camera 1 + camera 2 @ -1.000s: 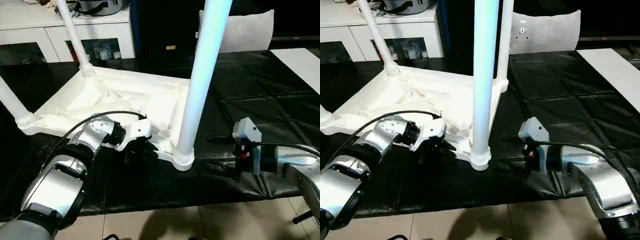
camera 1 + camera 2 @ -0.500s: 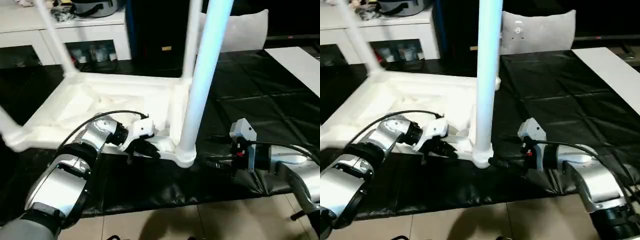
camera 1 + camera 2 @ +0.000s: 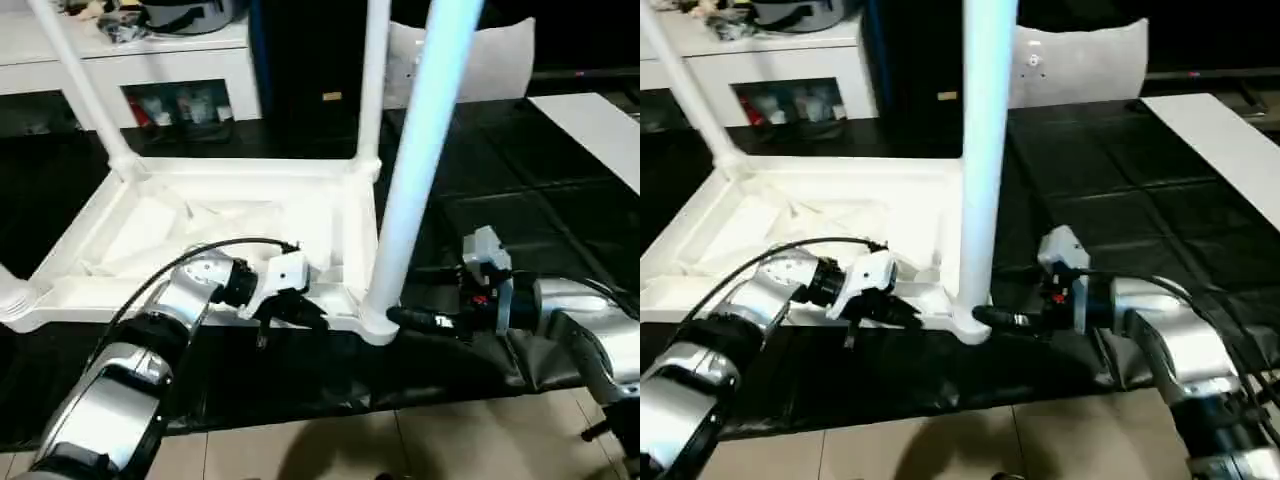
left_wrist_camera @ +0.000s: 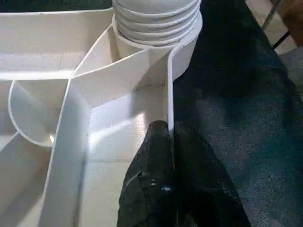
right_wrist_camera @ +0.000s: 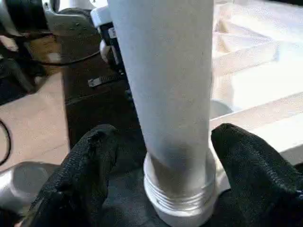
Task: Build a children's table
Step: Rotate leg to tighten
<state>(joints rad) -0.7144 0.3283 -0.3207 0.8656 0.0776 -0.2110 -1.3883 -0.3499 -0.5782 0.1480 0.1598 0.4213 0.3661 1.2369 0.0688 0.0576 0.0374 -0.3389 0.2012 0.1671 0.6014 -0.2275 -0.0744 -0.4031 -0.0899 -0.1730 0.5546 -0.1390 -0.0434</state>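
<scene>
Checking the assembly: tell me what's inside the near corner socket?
A white leg stands upright in the corner socket, ribbed collar showing; its seated end is hidden.

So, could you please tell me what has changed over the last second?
The right tool moved in from the right to the base of the near leg. Its fingers now stand either side of the leg, not yet closed on it. The left tool stayed at the near rim of the tabletop, pinched on its wall. The leg is still upright in its socket.
</scene>
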